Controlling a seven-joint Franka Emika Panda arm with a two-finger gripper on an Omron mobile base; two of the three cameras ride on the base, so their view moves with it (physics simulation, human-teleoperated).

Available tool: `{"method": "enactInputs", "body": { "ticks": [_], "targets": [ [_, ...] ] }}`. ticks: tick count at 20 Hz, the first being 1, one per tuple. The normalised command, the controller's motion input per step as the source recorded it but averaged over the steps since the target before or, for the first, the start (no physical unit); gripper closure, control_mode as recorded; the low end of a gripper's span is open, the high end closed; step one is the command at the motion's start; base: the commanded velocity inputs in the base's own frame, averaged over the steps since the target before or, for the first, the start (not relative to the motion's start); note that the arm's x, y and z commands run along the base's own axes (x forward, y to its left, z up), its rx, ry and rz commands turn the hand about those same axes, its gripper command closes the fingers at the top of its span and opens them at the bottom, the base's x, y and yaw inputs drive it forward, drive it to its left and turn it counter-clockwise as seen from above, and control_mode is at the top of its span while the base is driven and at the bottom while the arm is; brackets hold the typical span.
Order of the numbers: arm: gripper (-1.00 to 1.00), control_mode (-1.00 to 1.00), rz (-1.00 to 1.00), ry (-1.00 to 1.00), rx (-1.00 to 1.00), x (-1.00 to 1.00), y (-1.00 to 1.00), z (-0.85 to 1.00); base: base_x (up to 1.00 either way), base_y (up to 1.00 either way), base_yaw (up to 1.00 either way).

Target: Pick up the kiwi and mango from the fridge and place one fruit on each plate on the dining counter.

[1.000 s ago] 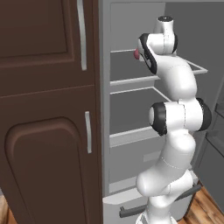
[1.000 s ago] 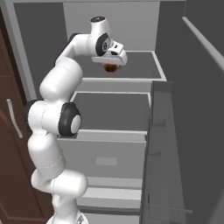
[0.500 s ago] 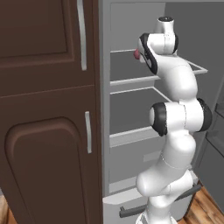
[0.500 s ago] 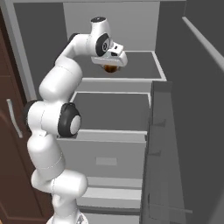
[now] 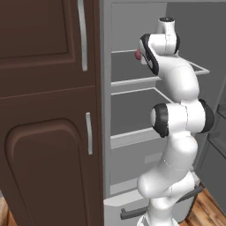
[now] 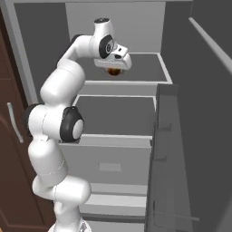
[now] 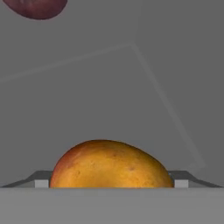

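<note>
In the left base view, the dark brown cabinet (image 5: pixel 44 110) fills the left half; right of it the fridge (image 5: pixel 132 110) stands open, a dull red-pink ball (image 5: pixel 137 54) on its upper shelf beside the arm. In the right base view, the gripper (image 6: pixel 114 69) sits upper centre over that shelf, closed around the mango (image 6: pixel 114 70). In the hand view, the red-pink ball sits at upper left and the mango at bottom centre between the 2 fingertips (image 7: pixel 41 183).
</note>
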Motion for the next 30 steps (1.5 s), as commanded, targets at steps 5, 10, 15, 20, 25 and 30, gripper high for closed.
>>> {"method": "enactInputs", "body": {
  "ticks": [5,10,15,20,25,30],
  "targets": [
    [1.0,-1.0,0.01,-0.29,0.0,-0.79,0.0,0.0,0.0,0.0,0.0],
    [1.0,-1.0,0.0,-0.33,0.01,-1.0,0.0,0.0,0.0,0.0,0.0],
    [1.0,-1.0,0.0,-0.23,0.01,-1.0,0.0,0.08,0.0,0.0,0.0],
    [1.0,-1.0,0.0,-0.14,0.03,-1.0,0.0,0.34,0.0,0.0,0.0],
    [1.0,-1.0,-0.05,0.0,0.09,-1.0,0.0,0.43,0.0,0.0,0.0],
    [1.0,-1.0,-0.02,0.0,0.04,-0.79,0.0,0.35,0.0,0.0,0.0]
  ]
}}
